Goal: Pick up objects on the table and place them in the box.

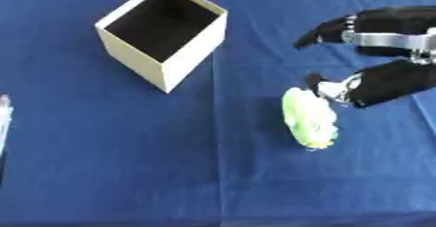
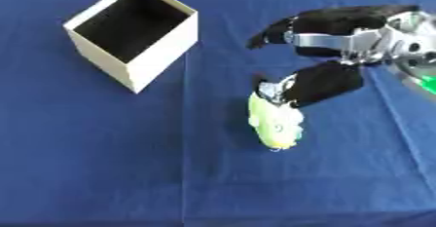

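Right hand (image 2: 328, 55) enters from the right edge; its wrist and arm are cut off by the frame in the left eye view, while the right eye view shows more of the silver joint behind the palm. Left hand appears in neither view. The thing on the table is a pale green and white object (image 1: 309, 118), elongated, with a small yellow spot at its near end; its surface is blurred and I cannot tell what it is. Its upper right end is partly covered by the lower black digit of the hand. Hand state: spread wide, one black digit (image 2: 272, 32) reaching out to the left well above the object, the other angled down so that its tip (image 2: 274, 88) meets the object's top end; whether it truly touches or sits just over it cannot be told. Nothing is enclosed by the hand, and the object lies flat on the blue tablecloth (image 1: 128, 172). The box (image 1: 162, 33), cream outside and dark inside, stands open-topped at the upper left, well apart from the object; its inside looks dark and no contents can be made out. A thin pale strip (image 1: 4, 119) shows at the left edge, mostly cut off.
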